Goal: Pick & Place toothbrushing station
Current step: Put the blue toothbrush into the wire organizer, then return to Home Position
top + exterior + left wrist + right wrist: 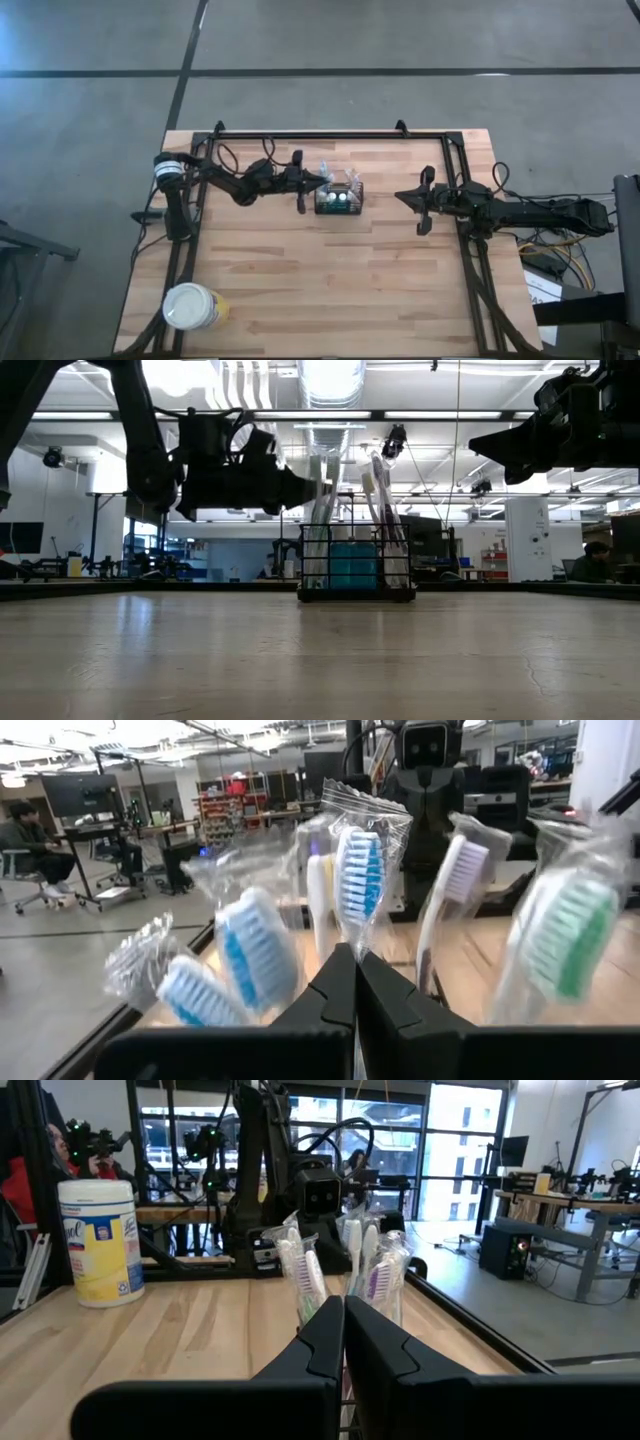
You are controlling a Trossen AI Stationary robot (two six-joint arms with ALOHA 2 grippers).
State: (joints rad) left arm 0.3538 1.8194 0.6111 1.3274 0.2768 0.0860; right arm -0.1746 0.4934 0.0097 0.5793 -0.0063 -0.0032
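- The toothbrushing station (339, 201), a black caddy holding wrapped toothbrushes (360, 870), stands on the wooden table (330, 290) just toward twelve o'clock of centre.
- Left gripper (322, 183), clenched empty, hovers at its nine o'clock.
- Right gripper (400, 195), clenched empty, at three o'clock.

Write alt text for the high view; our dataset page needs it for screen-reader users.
A black toothbrush caddy stands mid-table between two raised arms, the left gripper at its edge, the right gripper apart. A white-lidded yellow tub sits at a near corner.
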